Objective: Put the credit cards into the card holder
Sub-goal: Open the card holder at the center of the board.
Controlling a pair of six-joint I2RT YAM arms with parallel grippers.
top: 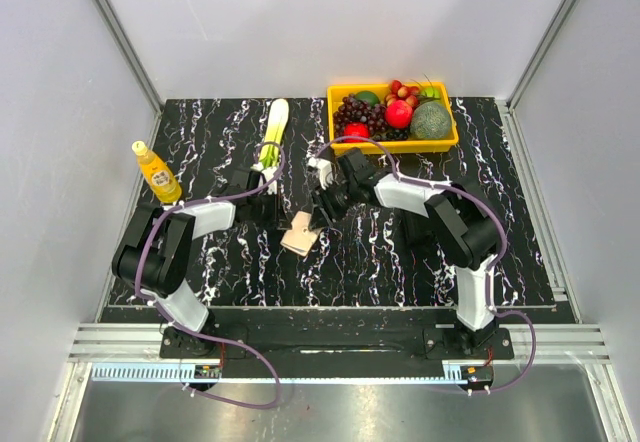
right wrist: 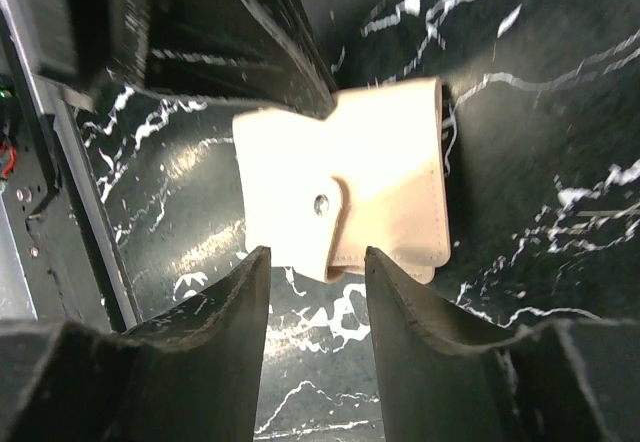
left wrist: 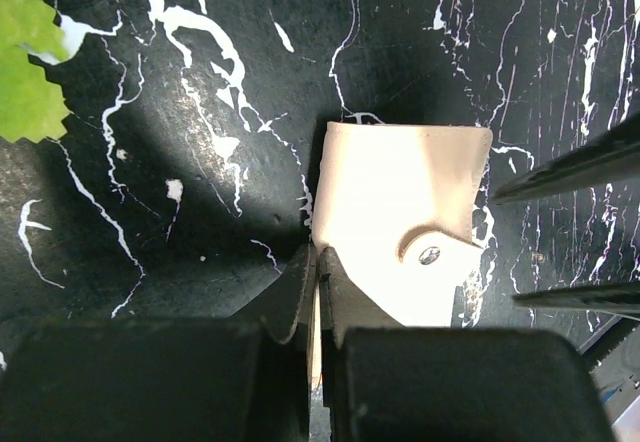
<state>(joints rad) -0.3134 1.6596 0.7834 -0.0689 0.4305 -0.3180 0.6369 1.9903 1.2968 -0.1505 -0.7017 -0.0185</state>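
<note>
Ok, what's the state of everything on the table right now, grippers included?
Card holder: folded shut, tab over the front, pinched at one edge.
Left gripper: shut on the card holder.
Right gripper: open at the tab end, not gripping.
Yellow bottle: upright, capped.
Fruit basket: full.
Green vegetable: lying flat.

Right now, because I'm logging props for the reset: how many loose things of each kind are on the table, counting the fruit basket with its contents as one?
card holder: 1
yellow bottle: 1
green leek: 1
yellow fruit basket: 1
Total: 4
</note>
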